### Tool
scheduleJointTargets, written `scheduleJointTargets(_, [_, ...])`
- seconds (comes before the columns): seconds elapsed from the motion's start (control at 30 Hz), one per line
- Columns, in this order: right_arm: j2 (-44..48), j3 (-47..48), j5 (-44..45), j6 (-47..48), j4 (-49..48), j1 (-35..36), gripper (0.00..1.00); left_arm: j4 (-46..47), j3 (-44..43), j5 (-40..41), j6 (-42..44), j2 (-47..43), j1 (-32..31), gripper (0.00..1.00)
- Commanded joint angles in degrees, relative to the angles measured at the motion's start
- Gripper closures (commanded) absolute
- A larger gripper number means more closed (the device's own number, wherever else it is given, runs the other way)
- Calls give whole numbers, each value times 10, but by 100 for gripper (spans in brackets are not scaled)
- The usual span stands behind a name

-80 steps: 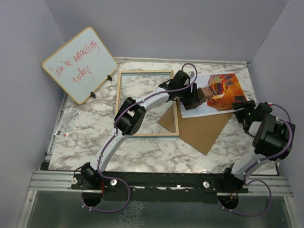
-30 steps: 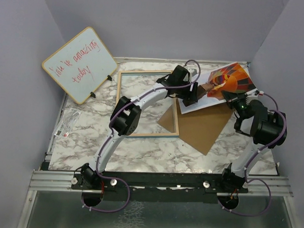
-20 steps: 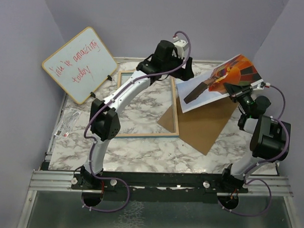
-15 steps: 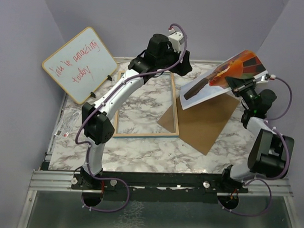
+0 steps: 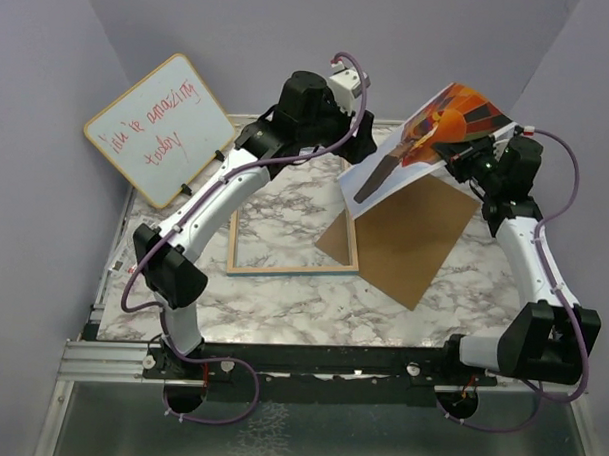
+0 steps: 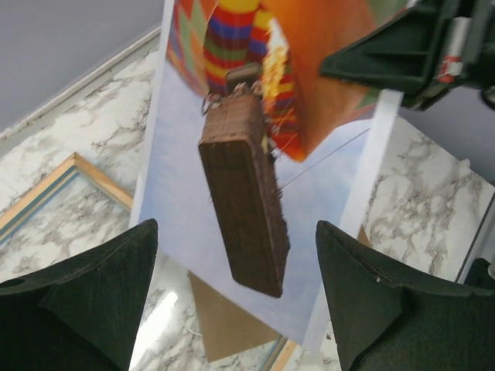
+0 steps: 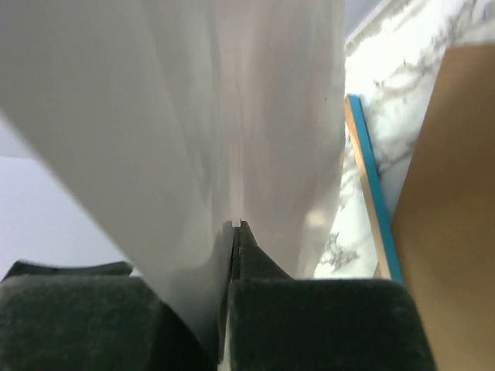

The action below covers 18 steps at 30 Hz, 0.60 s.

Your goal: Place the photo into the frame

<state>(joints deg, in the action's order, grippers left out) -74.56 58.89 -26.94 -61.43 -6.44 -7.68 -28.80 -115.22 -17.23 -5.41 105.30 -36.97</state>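
Photo (image 5: 418, 142) hangs clear above the worktop's (image 5: 282, 307) 1 o'clock corner. It is steeply tilted, with its high edge toward 2 o'clock and its low corner dipping toward 8 o'clock, over the frame's right rail. The balloon print faces the top camera.

Largest is the marbled worktop, and everything else sits on or over it. On its left-centre the frame (image 5: 293, 272) lies flat with the pale wood side up. A strip of blue shows along its edge in the right wrist view (image 7: 367, 178). At the frame's 3 o'clock lies the brown board (image 5: 404, 242), flat and turned like a diamond. Its 9 o'clock corner crosses the frame's right rail into the opening. A whiteboard (image 5: 158, 128) with red handwriting stands propped and slanted at the worktop's 10 o'clock, off the marble edge.

The photo itself is held only at its 3 o'clock edge, where the right hand (image 5: 449, 151) is clamped on it. From that wrist the two pads meet tightly (image 7: 234, 228), with the sheet's white reverse (image 7: 193, 116) pinched between them and rising away.

The left hand (image 6: 234, 226) is raised at the photo's 9 o'clock side with its jaws spread wide and nothing in them. In its own view the photo (image 6: 232, 154) lies ahead beyond the fingertips, apart from both. The printed brown basket sits about midway between them, and the right hand (image 6: 348, 66) grips the sheet at 1 o'clock.
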Motion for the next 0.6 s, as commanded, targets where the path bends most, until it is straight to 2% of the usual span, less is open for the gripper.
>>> scheduleJointTargets(0.0, [7, 44, 101, -30, 174, 54, 100, -1, 15, -5, 34, -54, -45, 16])
scheduleJointTargets(0.17, [7, 53, 148, -116, 192, 101, 100, -2, 46, 76, 94, -70, -122, 16])
scheduleJointTargets(0.4, [-15, 116, 176, -146, 258, 143, 99, -2, 105, 235, 157, -84, -192, 14])
scheduleJointTargets(0.57, [-18, 132, 179, -151, 276, 156, 100, 4, 109, 461, 183, -63, -224, 14])
